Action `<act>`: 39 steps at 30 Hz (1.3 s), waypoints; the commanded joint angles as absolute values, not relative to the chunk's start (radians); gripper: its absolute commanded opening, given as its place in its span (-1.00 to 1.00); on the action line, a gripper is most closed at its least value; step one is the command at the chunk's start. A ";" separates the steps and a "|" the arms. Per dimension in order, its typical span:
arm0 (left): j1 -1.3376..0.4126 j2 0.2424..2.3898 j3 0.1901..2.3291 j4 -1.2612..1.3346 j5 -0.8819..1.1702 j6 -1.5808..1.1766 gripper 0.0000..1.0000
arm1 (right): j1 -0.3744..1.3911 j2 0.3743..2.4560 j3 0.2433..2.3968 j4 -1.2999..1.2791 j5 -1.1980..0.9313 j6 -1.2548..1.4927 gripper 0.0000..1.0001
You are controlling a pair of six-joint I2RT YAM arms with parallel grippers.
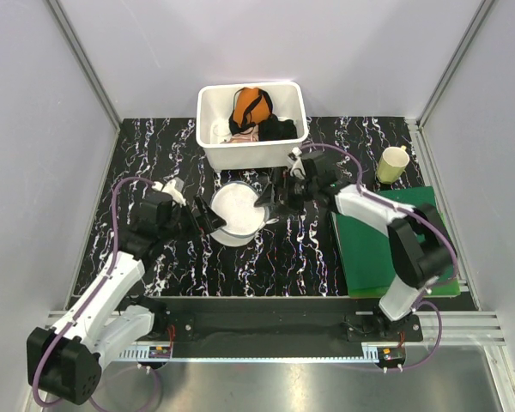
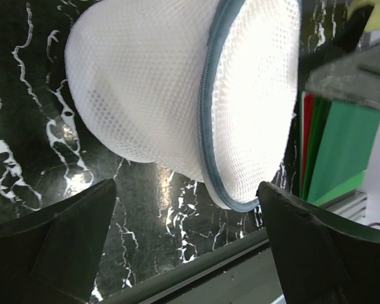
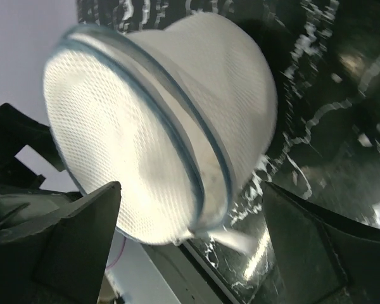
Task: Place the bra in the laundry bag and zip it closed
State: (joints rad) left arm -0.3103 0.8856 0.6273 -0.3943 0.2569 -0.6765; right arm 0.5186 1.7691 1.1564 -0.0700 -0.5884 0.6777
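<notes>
Black marbled table (image 1: pixel 309 257) | laundry bag (image 1: pixel 238 213): white mesh, drum-shaped, grey-edged

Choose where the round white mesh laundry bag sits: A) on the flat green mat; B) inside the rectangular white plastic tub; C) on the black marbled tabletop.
C: the round white mesh laundry bag rests on the black marbled tabletop, just in front of the rectangular white plastic tub.
</notes>
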 commanded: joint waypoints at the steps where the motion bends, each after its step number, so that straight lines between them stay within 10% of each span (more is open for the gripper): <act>1: -0.305 0.870 0.624 -0.304 0.340 -0.703 0.98 | 0.522 1.547 1.024 -0.134 -0.425 0.673 0.99; 15: -0.615 0.617 0.430 -0.164 0.148 -0.894 0.65 | 0.522 1.649 0.822 0.444 -0.661 1.005 0.96; 20: -0.825 0.659 0.404 -0.086 -0.107 -0.873 0.38 | 0.522 1.726 0.830 0.550 -0.704 1.116 0.61; 22: -0.848 0.718 0.387 -0.003 -0.164 -0.847 0.27 | 0.522 1.732 0.824 0.606 -0.715 1.199 -0.08; 28: -0.856 0.860 0.374 0.147 -0.219 -0.792 0.29 | 0.532 1.704 0.795 0.606 -0.674 1.369 -0.73; 39: -0.871 0.959 0.376 0.293 -0.293 -0.827 0.00 | 0.623 1.626 0.759 0.540 -0.463 1.538 -1.00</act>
State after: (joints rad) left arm -0.8600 0.9455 0.3653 0.1547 -0.2249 -0.8127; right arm 0.5774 1.6775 0.7624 0.5293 -0.5503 1.4460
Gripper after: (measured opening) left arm 0.503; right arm 0.019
